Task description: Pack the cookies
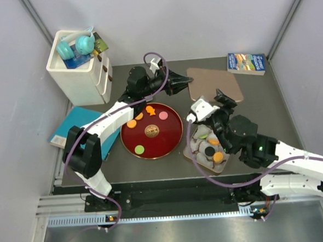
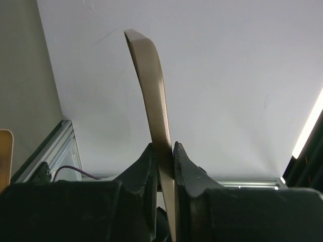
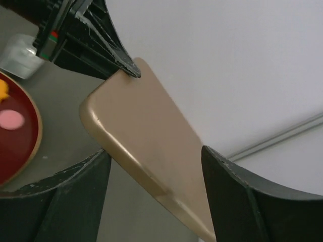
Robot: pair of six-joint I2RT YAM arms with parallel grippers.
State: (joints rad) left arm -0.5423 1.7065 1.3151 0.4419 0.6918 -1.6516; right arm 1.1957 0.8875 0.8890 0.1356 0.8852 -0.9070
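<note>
The cookies are in two places. On the dark-red plate (image 1: 171,138) lie orange ones (image 1: 131,123), a pink one (image 1: 163,115) and a green one (image 1: 139,150). More cookies (image 1: 214,141) sit in white paper cups in the box (image 1: 188,151). My left gripper (image 1: 184,85) (image 2: 164,148) is shut on the edge of a flat tan lid (image 1: 214,85) (image 2: 151,91), held tilted up. My right gripper (image 1: 224,99) (image 3: 156,161) is open, with the lid's (image 3: 151,146) near edge between its fingers.
A white storage box (image 1: 79,68) holding teal headphones stands at the back left. A teal book (image 1: 74,126) lies left of the plate, under my left arm. Another book (image 1: 245,62) lies at the back right. Grey walls close in both sides.
</note>
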